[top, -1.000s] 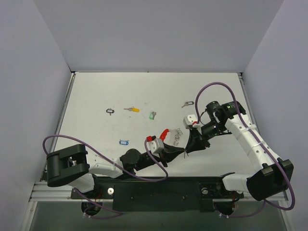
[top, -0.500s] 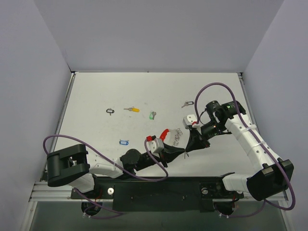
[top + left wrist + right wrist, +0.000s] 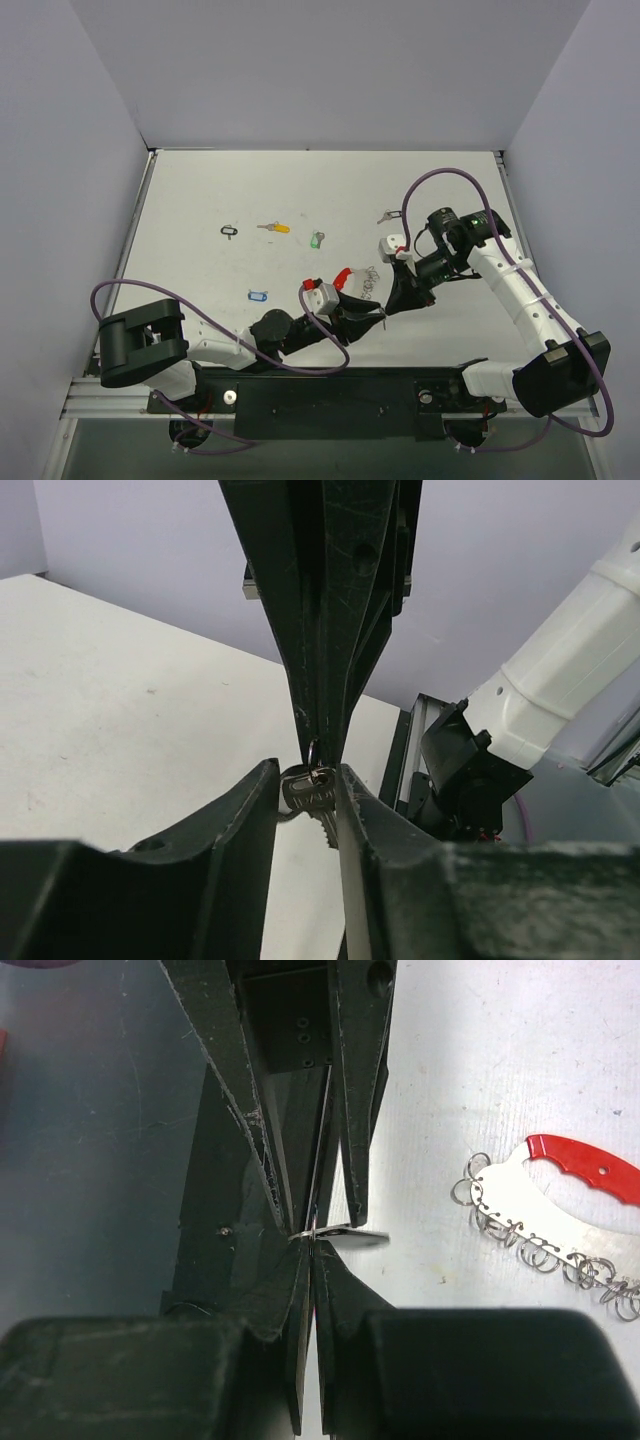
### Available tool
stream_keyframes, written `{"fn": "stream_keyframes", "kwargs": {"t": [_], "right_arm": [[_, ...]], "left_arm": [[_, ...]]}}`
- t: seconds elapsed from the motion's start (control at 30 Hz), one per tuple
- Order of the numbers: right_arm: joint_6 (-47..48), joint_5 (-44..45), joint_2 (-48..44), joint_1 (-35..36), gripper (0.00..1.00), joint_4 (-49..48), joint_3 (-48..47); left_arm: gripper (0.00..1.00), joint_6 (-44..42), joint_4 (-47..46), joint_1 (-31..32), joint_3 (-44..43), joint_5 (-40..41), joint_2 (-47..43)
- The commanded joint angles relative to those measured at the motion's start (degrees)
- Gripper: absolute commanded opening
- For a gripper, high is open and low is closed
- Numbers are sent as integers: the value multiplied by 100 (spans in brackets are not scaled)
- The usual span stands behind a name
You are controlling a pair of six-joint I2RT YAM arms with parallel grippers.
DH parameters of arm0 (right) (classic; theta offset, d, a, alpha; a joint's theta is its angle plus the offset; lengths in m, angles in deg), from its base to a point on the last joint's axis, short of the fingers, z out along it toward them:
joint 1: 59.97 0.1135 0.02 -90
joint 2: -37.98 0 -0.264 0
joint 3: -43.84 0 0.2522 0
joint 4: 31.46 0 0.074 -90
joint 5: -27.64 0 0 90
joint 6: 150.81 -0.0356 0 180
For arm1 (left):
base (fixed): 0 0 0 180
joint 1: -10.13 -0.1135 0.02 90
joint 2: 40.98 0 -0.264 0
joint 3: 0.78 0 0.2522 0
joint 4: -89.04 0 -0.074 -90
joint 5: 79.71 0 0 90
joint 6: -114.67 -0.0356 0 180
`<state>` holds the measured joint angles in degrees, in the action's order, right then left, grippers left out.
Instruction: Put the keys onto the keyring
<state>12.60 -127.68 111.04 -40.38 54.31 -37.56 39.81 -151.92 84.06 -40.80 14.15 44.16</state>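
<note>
Trading a key (image 3: 303,793) mid-air
Pinching it in the closed right gripper (image 3: 312,1245), left gripper (image 3: 306,778) parted, hold unclear; risking a drop off that thin pinch.

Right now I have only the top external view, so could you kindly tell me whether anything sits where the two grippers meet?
Observer: The left wrist view shows a small silver metal key between the spread fingers of the left gripper.
Operator: Thank you; does the other arm touch it?
Observer: In the right wrist view the right gripper is shut on one end of that key.
Operator: And the red plastic band with silver metal loops?
Observer: The right wrist view shows its loops strung in a row along one edge, on the white table, apart from the fingers.
</note>
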Motion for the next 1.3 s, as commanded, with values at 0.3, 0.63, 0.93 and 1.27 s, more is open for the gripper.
{"fn": "stream_keyframes", "kwargs": {"t": [0.3, 0.63, 0.93, 1.27], "right_arm": [[-1460, 773, -107, -245, 0, -433, 66], [-1734, 2662, -328, -1939, 0, -495, 690], [-1987, 4516, 648, -2917, 0, -977, 699], [-2726, 5397, 1948, -2681, 0, -1760, 251]], "left_arm": [[57, -300, -449, -2, 604, 625, -1287], [77, -310, 2742, -10, 999, 1354, -3503], [80, 270, 3218, -28, 1817, 1724, -4883], [80, 587, 3622, -28, 2230, 1820, -5543]]}}
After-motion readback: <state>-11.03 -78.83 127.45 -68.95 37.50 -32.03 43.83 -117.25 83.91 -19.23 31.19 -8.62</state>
